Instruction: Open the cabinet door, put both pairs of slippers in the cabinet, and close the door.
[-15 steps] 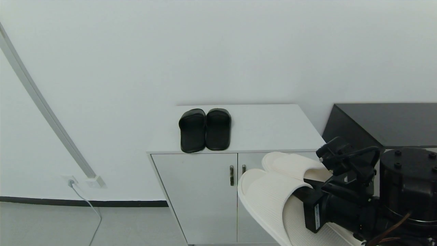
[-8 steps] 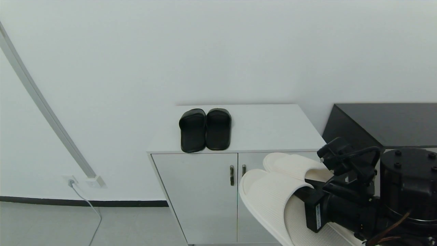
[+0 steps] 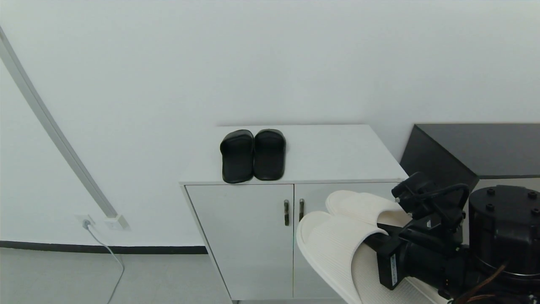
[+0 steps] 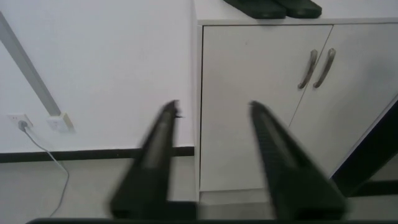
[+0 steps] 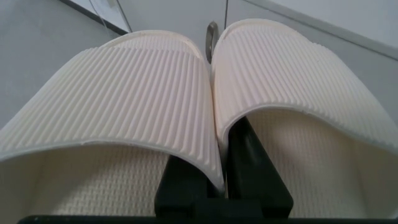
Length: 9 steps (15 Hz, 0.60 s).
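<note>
1. Rubber is what the black slippers (image 3: 253, 155) are looking like: moulded, light, fairly stiff and grippy. They are lying side by side on top of the cabinet (image 3: 337, 152), above and ahead of the left pincer (image 4: 211, 112). That pincer is hanging with its fingers spread apart and nothing between them. By my judgement, pinching the two touching inner edges is promising to lift both slippers at once.
2. The white slippers (image 3: 337, 236) are looking soft, ribbed and very light. The right pincer (image 5: 221, 171) is clamping them together at their touching inner edges, with the toes pointing away from it toward the cabinet. Being floppy, they are probably going to sag or slide if swung fast.
3. Both doors are sitting shut. The left handle (image 3: 286, 212) and right handle (image 3: 301, 210) are standing upright just beside each other at the centre seam. They are ahead of the left pincer and just past the toes held by the right pincer. Opening is looking like work for the free left pincer.
4. A socket (image 3: 86, 222) with a cable (image 3: 110, 253) is sitting low on the wall, well apart on the left pincer's outer side. A dark counter (image 3: 476, 147) is standing beyond the right pincer, beside the cabinet. The held pair is hanging before the right door (image 3: 310, 253), possibly crowding its swing.
</note>
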Motion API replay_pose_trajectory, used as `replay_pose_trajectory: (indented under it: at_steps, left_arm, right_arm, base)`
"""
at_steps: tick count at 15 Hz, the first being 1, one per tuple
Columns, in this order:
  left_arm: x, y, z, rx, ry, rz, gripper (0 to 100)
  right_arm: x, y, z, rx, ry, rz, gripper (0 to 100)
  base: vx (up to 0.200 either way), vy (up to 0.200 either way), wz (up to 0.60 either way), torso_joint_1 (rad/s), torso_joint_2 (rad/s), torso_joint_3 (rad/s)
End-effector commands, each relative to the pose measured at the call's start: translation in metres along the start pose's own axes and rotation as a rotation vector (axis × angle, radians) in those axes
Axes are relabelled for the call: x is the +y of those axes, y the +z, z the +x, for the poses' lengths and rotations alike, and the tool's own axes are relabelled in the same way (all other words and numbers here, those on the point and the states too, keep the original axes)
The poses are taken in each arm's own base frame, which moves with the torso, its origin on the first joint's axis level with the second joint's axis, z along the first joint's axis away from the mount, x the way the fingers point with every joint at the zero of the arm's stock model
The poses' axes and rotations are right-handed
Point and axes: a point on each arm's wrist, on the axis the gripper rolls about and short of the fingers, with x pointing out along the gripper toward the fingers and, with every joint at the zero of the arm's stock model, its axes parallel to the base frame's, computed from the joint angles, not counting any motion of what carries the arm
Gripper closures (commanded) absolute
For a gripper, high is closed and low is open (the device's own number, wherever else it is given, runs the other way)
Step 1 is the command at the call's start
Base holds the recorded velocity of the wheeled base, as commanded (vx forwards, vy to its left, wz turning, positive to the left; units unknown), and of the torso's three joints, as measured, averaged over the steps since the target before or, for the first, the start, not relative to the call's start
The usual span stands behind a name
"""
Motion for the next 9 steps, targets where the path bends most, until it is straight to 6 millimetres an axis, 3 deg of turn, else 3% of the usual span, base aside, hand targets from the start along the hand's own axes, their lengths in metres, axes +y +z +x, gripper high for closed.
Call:
replay_pose_trajectory:
  at_steps: [1,9]
  left_arm:
    - [0.0000,0.0003,0.0000,0.000,0.000,-0.001,0]
    - [0.0000,-0.0001,0.0001,0.002,0.000,0.000,0]
  right_arm:
    - [0.0000,-0.0017,-0.0001,0.006,-0.001,-0.002,100]
    - [0.0006,-0.0042,0.0002,0.017,0.003,-0.005,100]
  base:
    - [0.000,0.000,0.00,-0.212,0.51,0.276]
    - [0.000,0.000,0.00,-0.220,0.54,0.314]
